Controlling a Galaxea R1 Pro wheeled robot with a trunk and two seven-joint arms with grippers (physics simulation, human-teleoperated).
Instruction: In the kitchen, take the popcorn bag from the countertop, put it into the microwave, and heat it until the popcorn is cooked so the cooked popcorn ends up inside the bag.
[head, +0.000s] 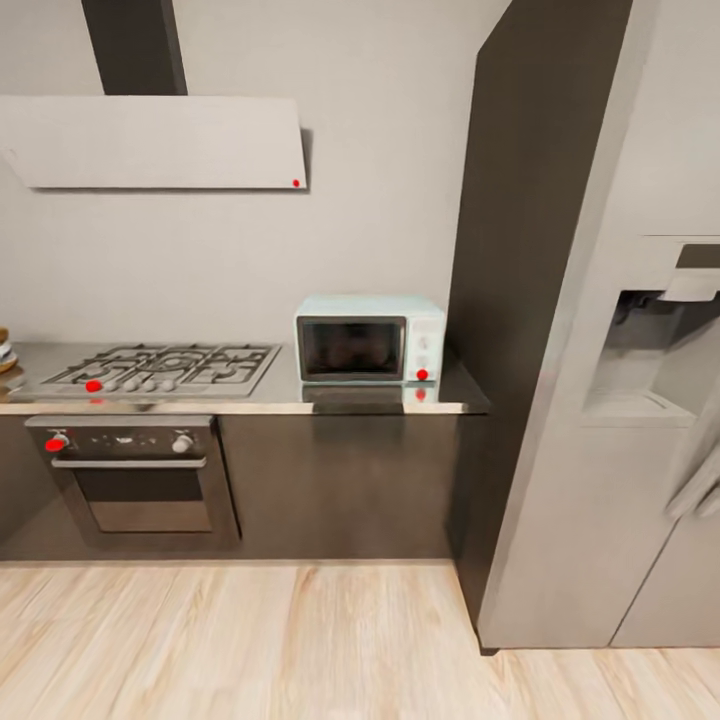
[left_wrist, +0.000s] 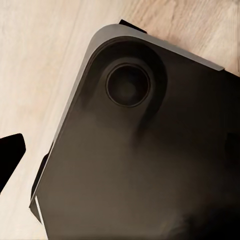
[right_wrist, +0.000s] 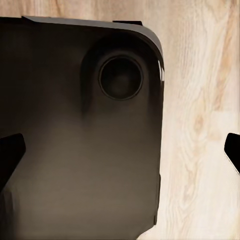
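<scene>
Fridge (head: 640, 420) cut off at frame edge, microwave (head: 368, 338) interior — dark, unreadable

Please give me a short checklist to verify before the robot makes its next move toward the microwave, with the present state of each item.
1. Microwave located on the countertop: ok.
2. Microwave door open for loading: not ok, it looks closed.
3. Popcorn bag located: cannot tell.
4. Robot close enough to reach the countertop: not ok, wooden floor lies between.
5. Right gripper free, jaws apart: ok.
6. Left gripper state: cannot tell.
</scene>
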